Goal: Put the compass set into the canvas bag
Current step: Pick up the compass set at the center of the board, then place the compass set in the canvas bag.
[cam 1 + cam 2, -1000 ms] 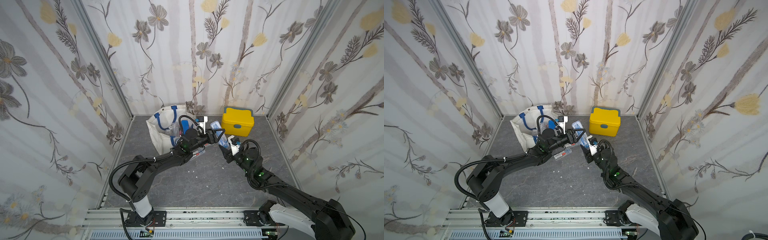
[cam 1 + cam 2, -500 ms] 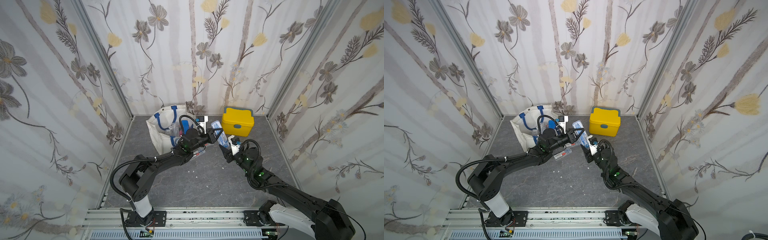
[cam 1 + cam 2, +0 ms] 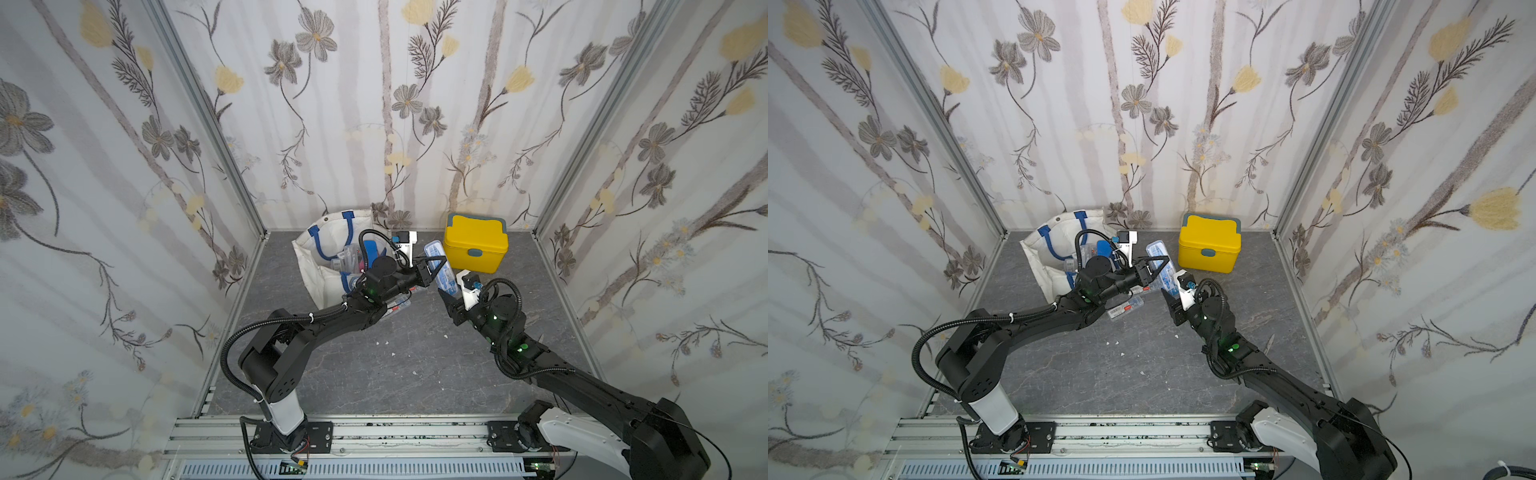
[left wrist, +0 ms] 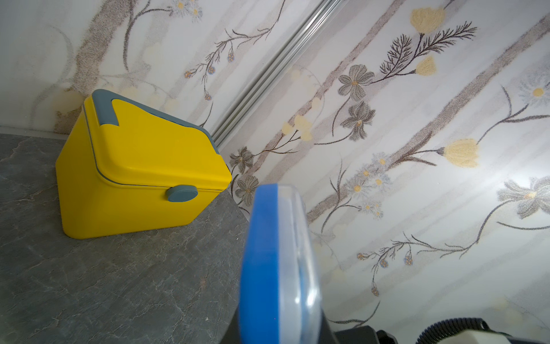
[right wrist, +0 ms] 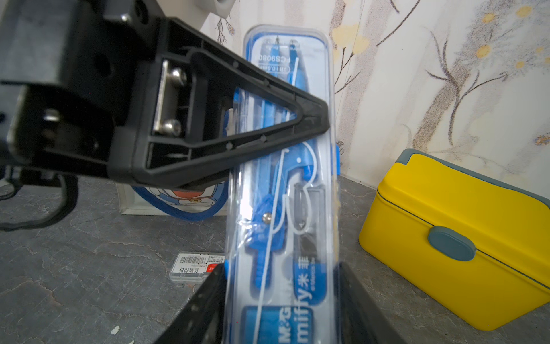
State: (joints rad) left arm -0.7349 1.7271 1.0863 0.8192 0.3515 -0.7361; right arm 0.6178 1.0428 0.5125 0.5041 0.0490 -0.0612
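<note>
I see left gripper (image 3: pixel 440 262) clamped on compass set (image 5: pixel 285 208); right gripper (image 5: pixel 281 297) straddles its lower end, cannot tell if gripping

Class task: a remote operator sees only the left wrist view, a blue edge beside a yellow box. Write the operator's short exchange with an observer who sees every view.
Operator: Is anything besides my left arm at this blue case?
Observer: Yes. The right gripper has its fingers on either side of the lower end of the compass set. I cannot tell whether they grip it.
Operator: Where is the canvas bag?
Observer: The canvas bag stands on the robot's left of the case with its mouth open. The left arm passes in front of it.
</note>
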